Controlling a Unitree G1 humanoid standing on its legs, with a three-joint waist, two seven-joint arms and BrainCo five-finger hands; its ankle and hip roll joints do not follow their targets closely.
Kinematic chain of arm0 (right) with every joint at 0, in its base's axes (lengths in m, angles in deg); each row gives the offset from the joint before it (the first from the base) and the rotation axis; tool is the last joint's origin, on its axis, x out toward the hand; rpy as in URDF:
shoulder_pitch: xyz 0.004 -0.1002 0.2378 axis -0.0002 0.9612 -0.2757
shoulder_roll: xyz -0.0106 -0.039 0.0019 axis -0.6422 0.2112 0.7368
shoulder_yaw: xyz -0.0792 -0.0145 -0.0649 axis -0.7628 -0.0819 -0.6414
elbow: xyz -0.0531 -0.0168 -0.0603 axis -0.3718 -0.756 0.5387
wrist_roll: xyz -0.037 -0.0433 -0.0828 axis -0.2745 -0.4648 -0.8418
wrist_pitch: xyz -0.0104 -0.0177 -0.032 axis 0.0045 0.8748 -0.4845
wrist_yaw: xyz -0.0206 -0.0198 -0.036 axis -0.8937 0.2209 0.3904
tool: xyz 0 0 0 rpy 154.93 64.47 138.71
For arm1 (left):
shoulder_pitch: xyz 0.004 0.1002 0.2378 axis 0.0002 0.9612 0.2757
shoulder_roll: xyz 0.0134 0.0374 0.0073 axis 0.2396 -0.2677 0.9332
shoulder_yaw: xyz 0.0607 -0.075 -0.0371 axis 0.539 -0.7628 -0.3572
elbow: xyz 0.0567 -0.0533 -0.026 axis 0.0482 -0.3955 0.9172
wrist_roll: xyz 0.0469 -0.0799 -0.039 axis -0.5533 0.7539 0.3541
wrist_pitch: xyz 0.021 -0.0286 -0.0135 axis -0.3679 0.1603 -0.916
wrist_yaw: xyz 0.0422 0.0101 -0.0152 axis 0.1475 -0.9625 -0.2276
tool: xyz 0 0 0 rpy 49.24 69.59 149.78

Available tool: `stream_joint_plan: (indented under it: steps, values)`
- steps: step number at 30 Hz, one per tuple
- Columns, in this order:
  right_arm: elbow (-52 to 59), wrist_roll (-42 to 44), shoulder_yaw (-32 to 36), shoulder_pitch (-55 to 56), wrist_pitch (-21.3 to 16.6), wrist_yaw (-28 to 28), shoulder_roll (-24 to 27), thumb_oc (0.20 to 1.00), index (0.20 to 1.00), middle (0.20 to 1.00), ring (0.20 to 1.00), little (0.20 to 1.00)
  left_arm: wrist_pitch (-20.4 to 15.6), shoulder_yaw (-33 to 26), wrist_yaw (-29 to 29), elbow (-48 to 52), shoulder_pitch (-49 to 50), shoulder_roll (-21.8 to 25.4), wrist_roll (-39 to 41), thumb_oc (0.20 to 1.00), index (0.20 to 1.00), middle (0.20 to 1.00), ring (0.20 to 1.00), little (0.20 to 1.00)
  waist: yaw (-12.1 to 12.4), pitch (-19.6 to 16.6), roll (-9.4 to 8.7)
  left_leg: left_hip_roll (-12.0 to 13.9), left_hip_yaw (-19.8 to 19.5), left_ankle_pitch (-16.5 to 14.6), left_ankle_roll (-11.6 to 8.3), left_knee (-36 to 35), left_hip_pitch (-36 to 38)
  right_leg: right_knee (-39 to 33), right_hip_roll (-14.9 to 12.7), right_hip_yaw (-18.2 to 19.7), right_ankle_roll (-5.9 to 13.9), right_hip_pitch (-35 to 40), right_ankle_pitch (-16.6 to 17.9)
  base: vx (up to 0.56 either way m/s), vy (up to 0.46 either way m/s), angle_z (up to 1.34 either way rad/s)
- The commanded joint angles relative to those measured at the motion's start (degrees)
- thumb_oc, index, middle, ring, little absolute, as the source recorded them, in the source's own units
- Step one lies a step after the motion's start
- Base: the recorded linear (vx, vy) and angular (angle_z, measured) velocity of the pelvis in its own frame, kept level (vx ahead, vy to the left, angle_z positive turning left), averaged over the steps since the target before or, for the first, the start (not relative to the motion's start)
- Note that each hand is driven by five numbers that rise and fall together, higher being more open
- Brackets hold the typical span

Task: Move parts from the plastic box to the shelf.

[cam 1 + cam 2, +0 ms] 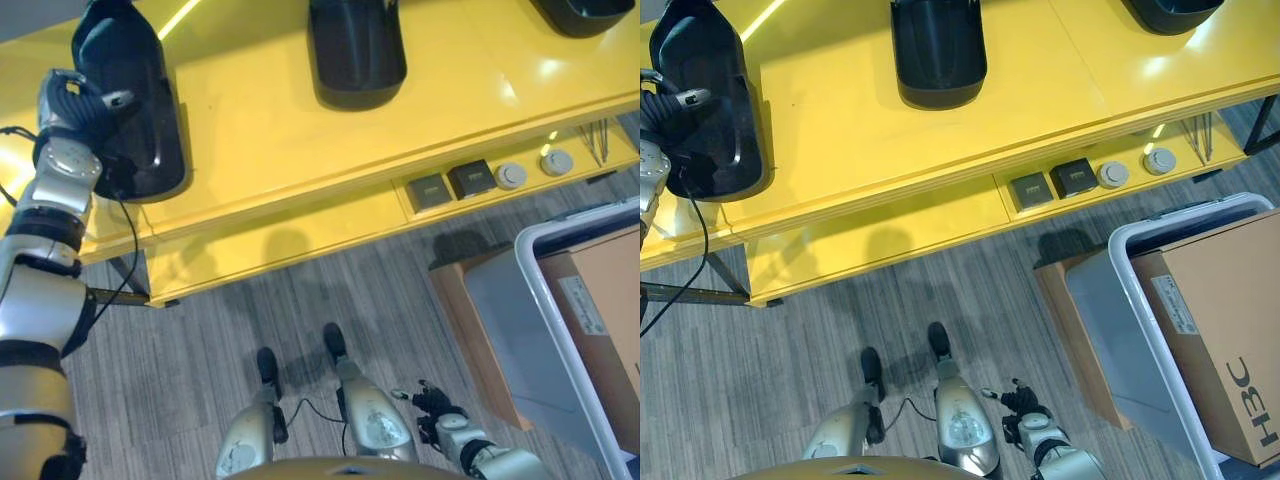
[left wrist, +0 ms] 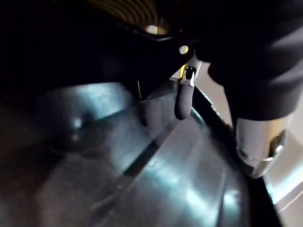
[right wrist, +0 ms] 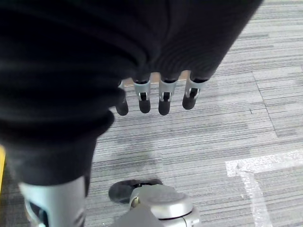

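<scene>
Your left hand (image 1: 85, 100) rests on the black part (image 1: 135, 110) at ten o'clock on the yellow shelf (image 1: 300, 130), grip unreadable, right hand (image 3: 161, 97) hanging relaxed; withdrawing carelessly could drag the part off the edge.

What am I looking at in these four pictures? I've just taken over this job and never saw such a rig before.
It is a humanoid robot with two arms. The two wide pictures come from a camera on its head, looking down; the two close ones come from a camera on each wrist.

Before it stands a yellow shelf with black moulded parts on it: one at the left, one in the middle and one at the far right edge. The left hand is at the leftmost part; its wrist view shows a finger against the glossy black surface, but the grip is hidden. The right hand hangs over the floor, fingers relaxed, holding nothing. At the right stands the plastic box with a cardboard carton in it.
</scene>
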Motion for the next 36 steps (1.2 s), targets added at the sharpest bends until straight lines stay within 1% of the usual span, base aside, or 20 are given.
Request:
stream_joint_plan:
  steps: [1,2,8,14,18,19,20,21,22,23,24,26,27,28,29,31,36]
  values:
    - [-3.05,1.37,0.0,3.4,1.11,-0.83,1.03,1.0,1.0,1.0,1.0,1.0,-1.61,2.31,-2.07,-2.85,-8.16,0.99,-0.81,1.0,1.0,1.0,1.0,1.0,0.14,-5.36,1.68,2.76,-2.34,-3.55,-2.11,-0.05,2.9,-0.29,-3.47,0.72,4.87,2.37,-6.13,0.0,0.0,0.0]
    - [-3.84,0.41,0.2,4.24,1.73,-1.23,1.13,1.0,1.0,1.0,1.0,1.0,-1.48,2.14,-1.18,-3.0,-7.68,0.88,-0.7,1.0,1.0,1.0,1.0,1.0,0.24,-6.3,1.86,2.81,-2.37,-3.83,-2.05,-0.05,3.92,-0.29,-3.64,0.45,4.88,3.51,-6.54,0.0,0.0,0.0]
    - [-3.96,-0.06,0.4,4.55,2.07,-1.72,1.53,1.0,1.0,1.0,1.0,1.0,-1.41,3.03,0.63,-2.41,-6.89,1.39,-1.85,1.0,1.0,1.0,1.0,1.0,0.43,-7.74,2.06,2.68,-2.86,-4.17,-2.0,-0.05,5.04,-0.29,-3.73,0.06,4.87,4.95,-7.02,0.0,0.004,0.01]
    - [-4.3,-0.18,-0.06,4.44,2.06,-2.02,1.26,1.0,1.0,1.0,1.0,1.0,-1.14,2.82,0.98,-3.38,-6.95,0.37,-1.56,1.0,1.0,1.0,1.0,1.0,0.55,-8.07,2.06,2.71,-2.93,-4.04,-1.99,-0.05,4.51,-0.29,-3.87,-0.09,4.91,4.8,-6.95,0.0,0.0,0.0]
    - [-4.46,-0.14,-0.39,4.41,1.92,-2.07,0.74,1.0,1.0,1.0,1.0,1.0,-1.78,0.51,0.31,-1.27,-5.13,-1.22,0.85,1.0,1.0,1.0,1.0,1.0,0.71,-7.75,2.04,2.56,-2.95,-4.04,-1.9,-0.05,4.46,-0.29,-4.05,-0.05,4.97,4.77,-6.86,0.0,0.003,0.01]
    - [-4.49,-0.04,0.09,4.62,1.82,-1.86,0.29,1.0,1.0,1.0,1.0,1.0,-2.92,-2.32,-1.25,4.22,-1.58,-1.76,2.51,1.0,1.0,1.0,1.0,1.0,1.05,-7.53,1.94,2.46,-3.09,-4.03,-1.87,-0.05,4.53,-0.29,-4.11,-0.16,4.91,5.0,-6.92,-0.01,0.009,0.04]
    - [-4.48,-0.04,0.03,4.66,1.82,-1.86,0.34,1.0,1.0,1.0,1.0,1.0,-2.85,-2.47,-1.29,4.4,-1.36,-1.75,2.46,1.0,1.0,1.0,1.0,1.0,1.0,-7.55,1.98,2.46,-3.09,-4.04,-1.87,-0.05,4.56,-0.29,-4.11,-0.16,4.91,5.02,-6.93,0.0,0.005,0.03]
    - [-4.34,0.06,0.39,4.94,1.68,-1.71,0.09,1.0,1.0,1.0,1.0,1.0,-3.67,-5.0,-2.63,9.32,1.97,-1.57,2.66,1.0,1.0,1.0,1.0,1.0,1.18,-7.53,1.92,2.41,-3.13,-4.1,-1.84,-0.05,4.66,-0.29,-4.13,-0.32,4.89,5.16,-7.01,0.0,0.0,0.0]
    - [-3.66,0.14,1.55,5.45,1.25,-1.42,-0.42,1.0,1.0,1.0,1.0,1.0,-4.75,-9.14,-3.58,18.33,10.28,-1.11,2.06,1.0,1.0,1.0,1.0,1.0,1.87,-7.47,1.47,2.42,-3.25,-4.16,-1.78,-0.05,4.9,-0.29,-4.17,-0.52,4.78,5.52,-7.23,0.0,0.0,0.0]
    - [-3.63,-0.18,1.99,5.91,1.28,-1.49,-0.59,1.0,1.0,1.0,1.0,1.0,-5.32,-12.19,-3.88,23.35,15.55,-1.75,2.44,1.0,1.0,1.0,1.0,1.0,2.12,-7.52,1.29,2.38,-3.39,-4.26,-1.72,-0.05,5.07,-0.29,-4.17,-0.52,4.69,5.79,-7.38,0.0,0.0,0.0]
    - [-3.6,-0.19,1.82,6.02,1.28,-1.49,-0.46,1.0,1.0,1.0,1.0,1.0,-5.15,-12.6,-3.92,23.79,16.12,-1.77,2.32,1.0,1.0,1.0,1.0,1.0,1.98,-7.61,1.41,2.38,-3.38,-4.28,-1.72,-0.05,5.11,-0.29,-4.17,-0.5,4.69,5.83,-7.39,0.0,0.0,0.0]
    - [-3.69,-1.13,2.85,6.61,1.37,-1.33,-0.85,1.0,1.0,1.0,1.0,1.0,-6.03,-16.74,-4.22,31.61,24.79,-2.88,1.33,1.0,1.0,1.0,1.0,1.0,2.58,-7.64,1.01,2.25,-3.62,-4.46,-1.66,-0.05,5.38,-0.29,-4.17,-0.58,4.54,6.27,-7.75,0.02,0.009,0.1]
    - [-3.67,-1.14,2.69,6.71,1.37,-1.32,-0.76,1.0,1.0,1.0,1.0,1.0,-5.87,-17.1,-4.23,32.0,25.3,-2.92,1.22,1.0,1.0,1.0,1.0,1.0,2.44,-7.72,1.09,2.25,-3.62,-4.47,-1.65,-0.05,5.42,-0.29,-4.17,-0.58,4.55,6.3,-7.77,0.02,0.018,0.08]
    - [-3.66,-2.24,3.3,7.07,1.43,-1.38,-0.93,1.0,1.0,1.0,1.0,1.0,-5.88,-20.78,-4.04,37.58,33.02,-4.82,-0.59,1.0,1.0,1.0,1.0,1.0,2.85,-7.79,0.84,2.26,-3.72,-4.59,-1.6,-0.05,5.57,-0.29,-4.19,-0.69,4.43,6.58,-7.96,0.0,0.0,0.0]
    - [-3.56,-2.72,3.64,7.19,1.48,-1.38,-0.99,1.0,1.0,1.0,1.0,1.0,-5.88,-22.31,-3.42,40.12,36.68,-5.41,-1.41,1.0,1.0,1.0,1.0,1.0,3.09,-7.91,0.7,2.24,-3.77,-4.66,-1.58,-0.05,5.57,-0.29,-4.18,-0.78,4.36,6.64,-8.02,0.02,0.018,0.05]
    - [-3.55,-3.7,4.25,7.13,1.54,-1.37,-1.16,1.0,1.0,1.0,1.0,1.0,-5.9,-25.39,-4.22,42.36,41.41,-7.6,-2.6,1.0,1.0,1.0,1.0,1.0,3.58,-8.16,0.35,2.34,-3.9,-4.8,-1.55,-0.05,5.38,-0.29,-4.24,-1.17,4.3,6.62,-8.14,0.01,0.011,0.1]
    - [-3.16,-3.78,4.35,6.71,1.1,-0.92,-1.5,1.0,1.0,1.0,1.0,1.0,-6.98,-27.55,-6.13,45.83,44.3,-9.82,-3.93,1.0,1.0,1.0,1.0,1.0,3.9,-8.22,-0.02,2.45,-4.3,-4.76,-1.56,-0.05,4.84,-0.29,-4.23,-1.44,4.24,6.3,-8.19,0.0,0.0,0.11]
